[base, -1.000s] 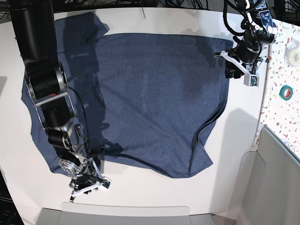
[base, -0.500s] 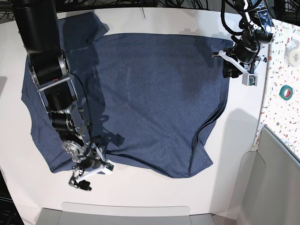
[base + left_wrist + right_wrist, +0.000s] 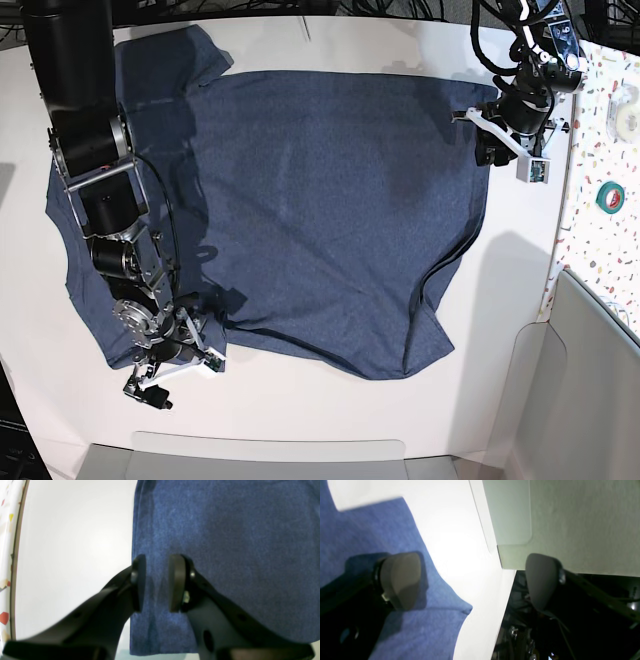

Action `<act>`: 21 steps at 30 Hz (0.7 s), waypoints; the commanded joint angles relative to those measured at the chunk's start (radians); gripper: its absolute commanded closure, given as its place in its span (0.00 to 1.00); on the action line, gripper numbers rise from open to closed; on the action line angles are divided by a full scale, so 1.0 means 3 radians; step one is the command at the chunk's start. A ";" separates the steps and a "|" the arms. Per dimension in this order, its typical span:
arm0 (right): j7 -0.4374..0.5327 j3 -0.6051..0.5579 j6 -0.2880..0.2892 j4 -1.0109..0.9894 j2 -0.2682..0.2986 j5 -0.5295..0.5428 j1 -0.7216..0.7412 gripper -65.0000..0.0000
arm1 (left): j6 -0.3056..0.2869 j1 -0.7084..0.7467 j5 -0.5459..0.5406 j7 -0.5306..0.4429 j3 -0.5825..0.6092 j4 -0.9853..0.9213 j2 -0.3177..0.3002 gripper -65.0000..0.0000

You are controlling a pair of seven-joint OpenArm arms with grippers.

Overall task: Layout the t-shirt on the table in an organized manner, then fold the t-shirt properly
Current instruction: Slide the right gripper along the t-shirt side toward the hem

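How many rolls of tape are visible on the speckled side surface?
2. A green roll of tape lies at the base view's right edge, and a white roll sits farther back on the same speckled surface. Others may lie outside the frame.

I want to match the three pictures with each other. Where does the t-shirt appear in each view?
Base: the t-shirt covers most of the table.
Left wrist: it fills the right part, its edge behind the left-hand gripper pad.
Right wrist: its corner is at lower left, under one right gripper pad.
Shared landmark: the white table beside the cloth's edge.
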 commanded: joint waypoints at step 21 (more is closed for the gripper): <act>-0.0053 0.0002 0.0070 0.0051 -0.0041 0.0012 0.0187 0.09 | -0.0009 0.0046 -0.0030 -0.0080 -0.0013 0.0060 -0.0023 0.76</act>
